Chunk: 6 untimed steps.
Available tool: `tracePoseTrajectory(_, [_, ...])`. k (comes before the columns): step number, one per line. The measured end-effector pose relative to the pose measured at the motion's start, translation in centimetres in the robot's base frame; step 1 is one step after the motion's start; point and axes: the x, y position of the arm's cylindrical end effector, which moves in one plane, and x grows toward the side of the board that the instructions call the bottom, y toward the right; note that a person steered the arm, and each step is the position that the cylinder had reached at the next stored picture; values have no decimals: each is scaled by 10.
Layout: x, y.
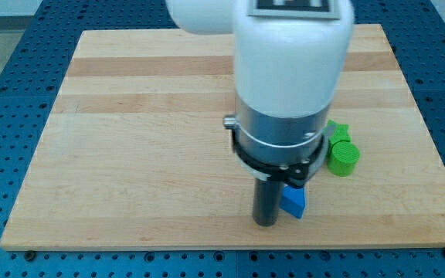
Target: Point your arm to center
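My arm comes down from the view's top as a white and silver body over the board's middle right. My tip touches the wooden board near its bottom edge, a little right of centre. A blue block sits right against the tip's right side, partly hidden by the arm's black collar; its shape is unclear. A green cylinder lies further right, and a green star-like block sits just above it, partly hidden by the arm.
The board lies on a blue perforated table. The arm's body hides the board's upper middle part.
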Motion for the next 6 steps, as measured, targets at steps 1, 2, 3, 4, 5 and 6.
tracePoseTrajectory(1, [0, 16])
tracePoseTrajectory(2, [-3, 23])
tracePoseTrajectory(3, [-8, 43])
tracePoseTrajectory(4, [-19, 53])
tracePoseTrajectory(5, [-34, 53])
tracePoseTrajectory(6, [-38, 53])
